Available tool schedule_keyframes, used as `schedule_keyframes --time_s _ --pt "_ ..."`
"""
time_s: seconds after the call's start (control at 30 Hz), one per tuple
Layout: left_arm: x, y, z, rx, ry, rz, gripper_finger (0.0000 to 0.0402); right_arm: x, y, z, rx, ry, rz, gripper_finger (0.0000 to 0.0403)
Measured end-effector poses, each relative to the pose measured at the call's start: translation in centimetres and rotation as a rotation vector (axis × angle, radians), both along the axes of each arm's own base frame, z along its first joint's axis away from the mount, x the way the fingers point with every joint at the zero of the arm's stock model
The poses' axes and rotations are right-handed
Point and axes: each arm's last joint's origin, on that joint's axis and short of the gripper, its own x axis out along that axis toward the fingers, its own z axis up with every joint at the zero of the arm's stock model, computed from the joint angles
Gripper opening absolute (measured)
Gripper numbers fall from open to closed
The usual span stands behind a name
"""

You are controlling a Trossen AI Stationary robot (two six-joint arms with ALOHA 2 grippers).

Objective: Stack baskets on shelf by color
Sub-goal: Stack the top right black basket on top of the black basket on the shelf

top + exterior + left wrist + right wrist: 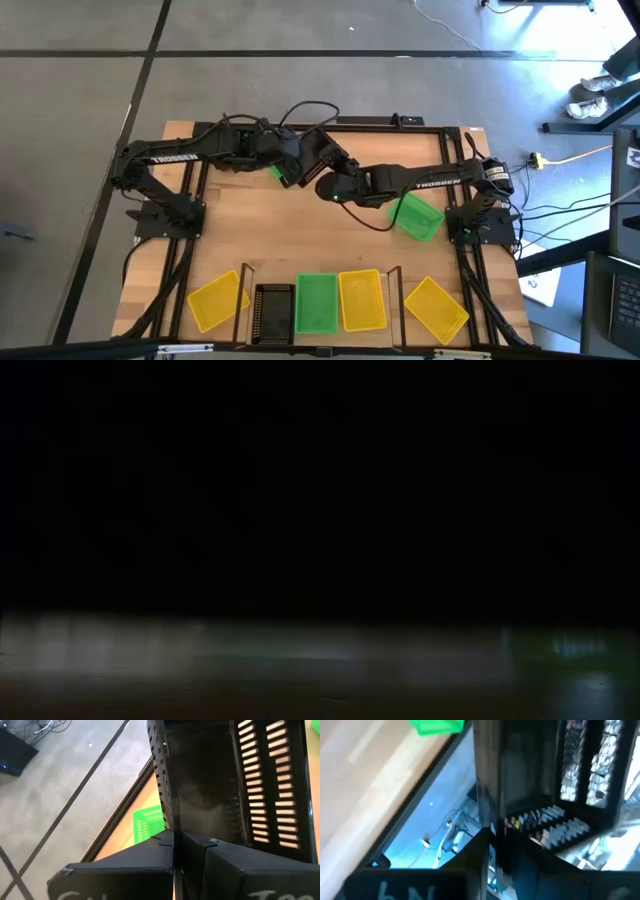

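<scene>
Tabletop (250, 235): three yellow (213, 300), three green (316, 302), two black baskets (272, 312); left jaws black-gripping, right parted.

Two black jointed arms, white TROSSEN lettering on left arm (170, 153) and right arm (435, 182), black cables looping above, small green lights

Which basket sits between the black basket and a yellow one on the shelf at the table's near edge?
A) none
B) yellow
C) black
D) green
D: in the high view the green basket stands on the shelf between the black basket and the yellow basket.
</scene>
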Motion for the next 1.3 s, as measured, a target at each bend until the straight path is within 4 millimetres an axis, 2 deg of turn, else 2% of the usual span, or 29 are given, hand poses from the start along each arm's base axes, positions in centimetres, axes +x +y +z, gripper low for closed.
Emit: schedule_keyframes --time_s 0.2,0.33,0.53,0.8,1.03,1.17,1.3 --pt "-1.5 -0.2 1.2 -0.012 -0.060 0.035 0.0000 0.0 0.4 0.1 -0.020 -0.017 -0.007 0.0067" --pt "-3.2 -0.4 2.5 -0.014 -0.103 0.050 0.0000 0.2 1.0 0.3 -0.008 -0.063 0.003 0.0067" --pt "-4.5 -0.5 3.2 -0.012 -0.118 0.065 0.0000 0.5 1.7 0.7 -0.002 -0.124 0.019 0.0067" --pt "-5.6 -0.6 2.7 -0.034 -0.043 0.114 0.0000 0.7 2.2 0.9 -0.006 -0.160 0.024 0.0067" --pt "-5.8 -0.9 2.5 -0.081 -0.050 0.142 0.0000 0.7 2.2 1.1 -0.026 -0.176 0.004 0.0067" --pt "-6.9 -1.8 3.0 -0.158 -0.105 0.146 0.0000 0.2 2.1 1.9 -0.045 -0.221 -0.030 0.0067" --pt "-8.2 -2.8 3.5 -0.283 -0.169 0.157 0.0000 -1.1 1.9 4.0 0.002 -0.367 -0.066 0.0067"
